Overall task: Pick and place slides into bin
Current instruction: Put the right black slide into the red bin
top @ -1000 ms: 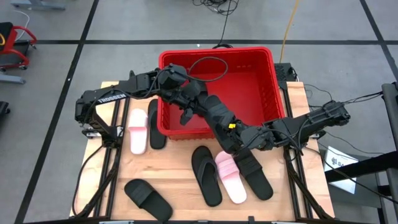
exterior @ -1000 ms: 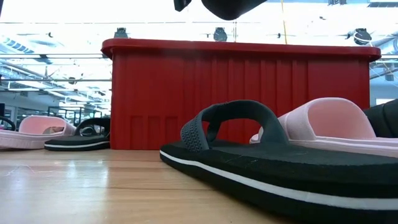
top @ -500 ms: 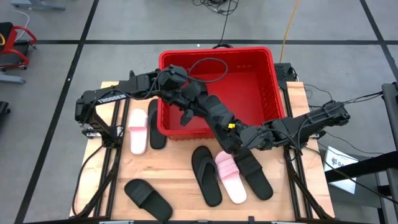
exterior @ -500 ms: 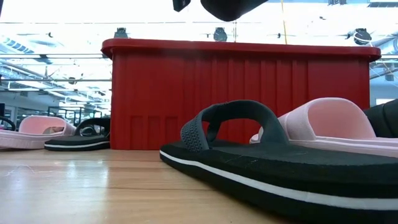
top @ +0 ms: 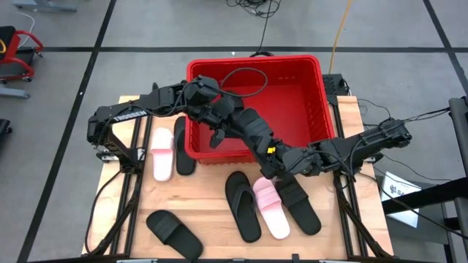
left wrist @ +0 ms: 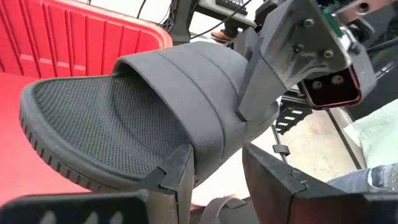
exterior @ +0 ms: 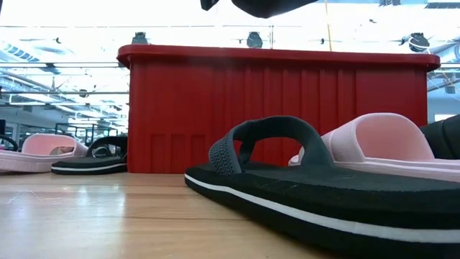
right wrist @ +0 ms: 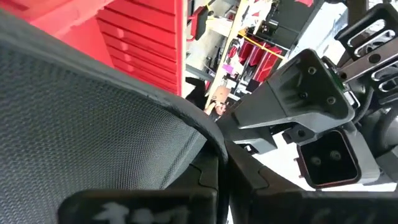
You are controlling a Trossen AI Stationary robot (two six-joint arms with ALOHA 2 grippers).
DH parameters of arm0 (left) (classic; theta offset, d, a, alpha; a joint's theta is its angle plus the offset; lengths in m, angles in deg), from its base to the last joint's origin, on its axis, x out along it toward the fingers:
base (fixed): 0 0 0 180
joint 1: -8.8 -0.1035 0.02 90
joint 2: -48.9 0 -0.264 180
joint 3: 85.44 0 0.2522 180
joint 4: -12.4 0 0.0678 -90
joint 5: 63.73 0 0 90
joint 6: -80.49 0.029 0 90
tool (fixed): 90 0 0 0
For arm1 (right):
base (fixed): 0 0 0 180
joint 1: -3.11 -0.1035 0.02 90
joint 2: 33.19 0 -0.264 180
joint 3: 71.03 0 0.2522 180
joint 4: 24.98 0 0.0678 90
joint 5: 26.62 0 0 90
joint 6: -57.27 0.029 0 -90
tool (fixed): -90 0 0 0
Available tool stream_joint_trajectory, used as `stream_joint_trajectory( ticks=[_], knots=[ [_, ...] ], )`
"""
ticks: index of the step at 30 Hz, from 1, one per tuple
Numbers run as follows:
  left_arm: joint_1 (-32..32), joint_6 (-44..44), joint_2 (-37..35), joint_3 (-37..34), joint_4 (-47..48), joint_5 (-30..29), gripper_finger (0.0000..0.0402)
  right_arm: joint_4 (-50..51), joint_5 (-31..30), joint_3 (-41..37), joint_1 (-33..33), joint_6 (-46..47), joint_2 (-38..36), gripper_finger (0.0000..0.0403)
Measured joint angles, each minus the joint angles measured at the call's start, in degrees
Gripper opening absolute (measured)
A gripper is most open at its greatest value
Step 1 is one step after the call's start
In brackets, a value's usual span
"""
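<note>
Six slides lie on the table [top: 212, 219] in the high view: a pink one [top: 161, 153] and a black one [top: 183, 146] side by side left of the bin [top: 314, 66], a black one [top: 174, 234] near the front edge, and a black thong [top: 243, 206], a pink one [top: 270, 207] and a black one [top: 300, 204] in a row in front of the bin. A seventh, the held slide [top: 252, 130], hangs over the bin's front-left part, between the left gripper [top: 218, 135] and the right gripper [top: 263, 150].

Low view: the red bin stands behind the thong and the pink slide, its wall ribbed. A dark shape [exterior: 266, 6] shows above it; whether it is arm or slide I cannot tell.

Left wrist view: the held slide is matte black, with a mesh-textured footbed, a ribbed sole edge and a wide banded strap. The left gripper's fingers stand apart, clamping nothing, one finger just at the strap's edge. Beyond, the right gripper pinches the strap's far side.

Right wrist view: the mesh footbed fills most of the picture, and the right gripper's fingers are closed on the slide's edge, with the bin's slotted wall behind.
</note>
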Motion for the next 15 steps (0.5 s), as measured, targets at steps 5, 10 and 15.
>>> stream_joint_trajectory(
  ticks=[5, 10, 15],
  knots=[
    [-0.38, -0.22, 0.0, 0.0, 0.09, 0.96, 0.0129, 0.17, 0.03, 0.0, -0.04, 0.01, 0.0, 0.0],
    [-2.85, -3.95, 0.0, 0.0, 0.06, -0.71, 0.0129, 0.18, -0.35, 0.0, 0.07, 0.24, 0.02, 0.0],
    [-6.22, -7.15, -0.41, 0.2, -0.33, 4.0, 0.0129, 0.2, -1.07, 0.0, 0.09, 0.25, 0.02, 0.0]
  ],
)
